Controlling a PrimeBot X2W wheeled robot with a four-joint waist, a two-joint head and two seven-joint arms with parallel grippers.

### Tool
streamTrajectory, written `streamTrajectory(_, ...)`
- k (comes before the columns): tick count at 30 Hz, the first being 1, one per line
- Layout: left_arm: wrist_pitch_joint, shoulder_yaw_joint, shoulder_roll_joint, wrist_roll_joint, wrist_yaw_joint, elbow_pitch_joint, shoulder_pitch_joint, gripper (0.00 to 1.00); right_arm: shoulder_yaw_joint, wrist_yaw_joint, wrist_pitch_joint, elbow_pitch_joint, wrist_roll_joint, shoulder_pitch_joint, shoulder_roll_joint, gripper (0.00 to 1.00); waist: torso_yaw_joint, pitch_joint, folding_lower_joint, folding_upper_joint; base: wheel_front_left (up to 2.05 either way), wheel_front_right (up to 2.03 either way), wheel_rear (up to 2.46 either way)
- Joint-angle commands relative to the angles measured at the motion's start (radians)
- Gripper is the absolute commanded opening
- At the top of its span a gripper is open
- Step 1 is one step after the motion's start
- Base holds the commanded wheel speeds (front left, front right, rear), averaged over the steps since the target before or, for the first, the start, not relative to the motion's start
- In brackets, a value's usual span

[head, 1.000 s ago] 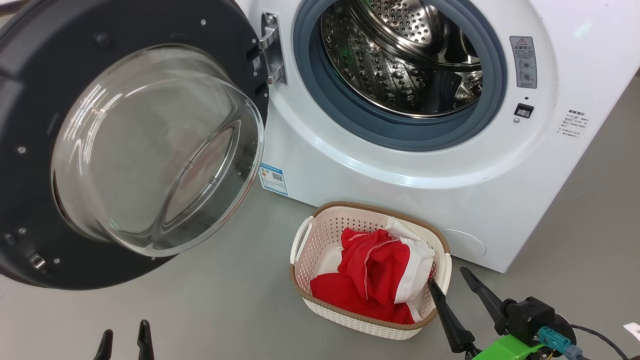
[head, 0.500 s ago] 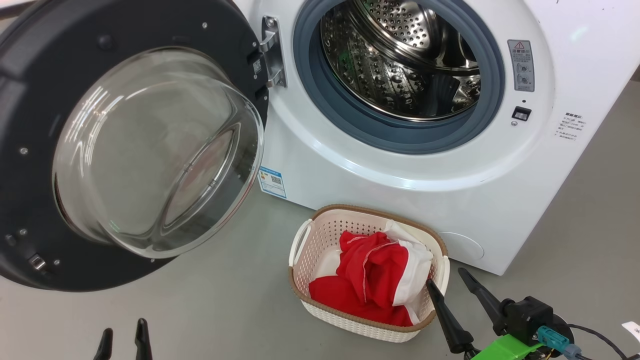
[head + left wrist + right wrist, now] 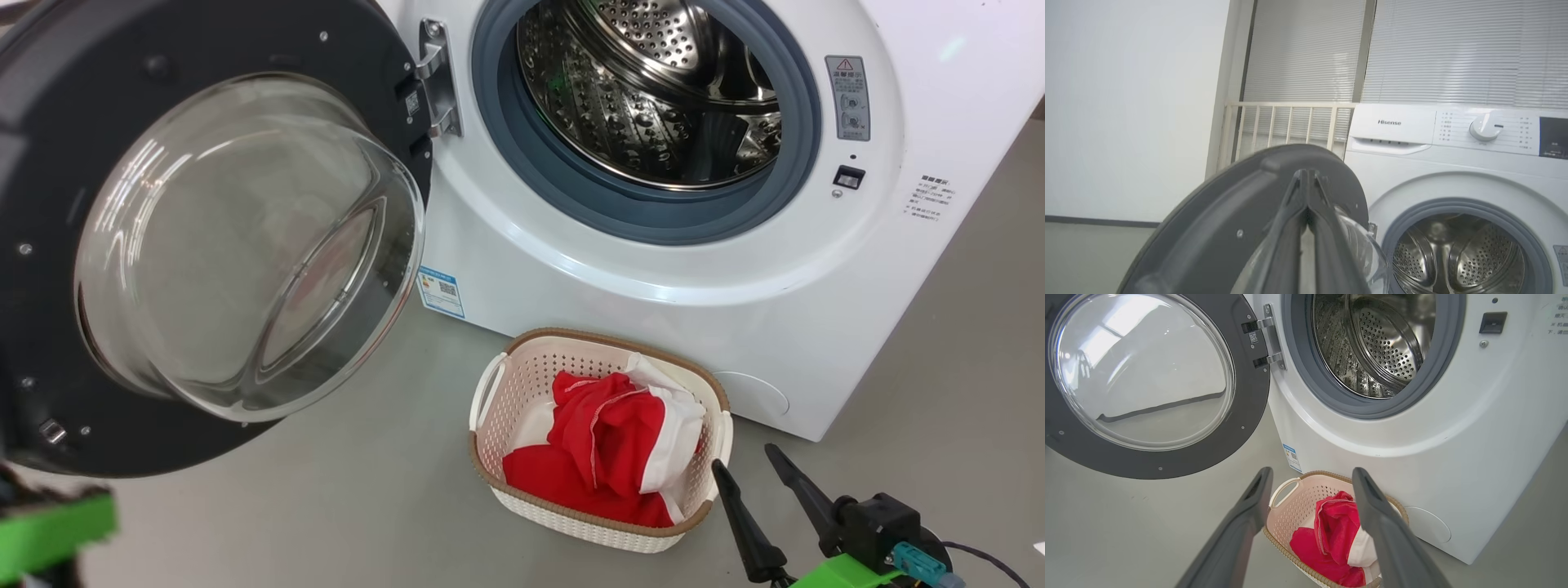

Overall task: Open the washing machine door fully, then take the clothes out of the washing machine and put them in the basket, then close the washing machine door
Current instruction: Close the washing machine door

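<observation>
Left claw has snapped shut, empty; white front-loading washing machine with visible steel drum bare, black-rimmed round glass door wide open, cream perforated basket holding red-and-white clothes, right claw spread empty beside it; risk: shut fingers may slip off the door's glossy rim.

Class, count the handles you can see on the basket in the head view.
2. The left handle is on the basket's side toward the door; the right handle is beside the right tool. None seems hidden.

I see a white wall at the left, blinds at the upper right, and a cream railing under them at the centre. The floor is grey.
</observation>
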Motion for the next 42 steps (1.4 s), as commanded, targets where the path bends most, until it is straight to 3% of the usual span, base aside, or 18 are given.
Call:
streamTrajectory(1,-0.007,0.047,0.063,-0.017,-0.006,-0.047,-0.075,0.0,0.011,0.007,-0.006,-0.027,-0.014,-0.007,-0.002,1.0,0.0,0.0,0.0,0.0,0.0,0.0,0.0)
streamTrajectory(4,-0.007,0.052,0.173,-0.059,-0.006,-0.054,-0.169,0.0,-0.003,0.007,-0.006,-0.032,-0.019,0.001,0.0,1.0,-0.002,0.001,0.0,0.0,0.0,0.0,0.0)
streamTrajectory(10,-0.007,0.067,0.344,-0.28,-0.007,0.076,-0.387,0.0,-0.035,0.007,-0.006,-0.043,-0.031,0.017,0.006,1.0,-0.002,0.007,0.0,0.0,0.0,0.0,0.0)
streamTrajectory(15,0.025,0.071,0.467,-0.426,-0.007,0.315,-0.533,0.0,-0.054,0.007,-0.006,-0.056,-0.039,0.024,0.013,1.0,-0.002,0.023,0.0,0.0,0.0,0.0,0.0)
streamTrajectory(20,0.174,0.065,0.551,-0.54,-0.007,0.622,-0.638,0.0,-0.061,0.007,-0.006,-0.064,-0.048,0.015,0.017,1.0,-0.011,0.045,0.0,0.0,0.0,0.0,0.0)
streamTrajectory(26,0.442,0.05,0.609,-0.663,-0.007,0.935,-0.715,0.0,-0.06,0.007,-0.006,-0.082,-0.063,-0.008,0.019,1.0,-0.031,0.073,0.0,0.0,0.0,0.0,0.0)
streamTrajectory(27,0.442,0.05,0.609,-0.663,-0.007,0.935,-0.715,0.0,-0.06,0.007,-0.006,-0.082,-0.063,-0.008,0.019,1.0,-0.031,0.073,0.0,0.0,0.0,0.0,0.0)
streamTrajectory(29,0.54,0.024,0.623,-0.682,-0.007,0.992,-0.72,0.0,-0.059,0.007,-0.006,-0.089,-0.071,-0.018,0.017,1.0,-0.038,0.084,0.0,0.0,0.0,0.0,0.0)
streamTrajectory(33,0.687,-0.008,0.634,-0.736,-0.007,1.046,-0.693,0.0,-0.052,0.007,-0.006,-0.097,-0.085,-0.041,0.013,1.0,-0.053,0.105,0.0,0.0,0.0,0.0,0.0)
streamTrajectory(42,0.848,-0.052,0.631,-0.836,-0.007,1.019,-0.615,0.0,-0.056,0.007,-0.006,-0.103,-0.096,-0.05,0.011,1.0,-0.063,0.114,0.0,0.0,0.0,0.0,0.0)
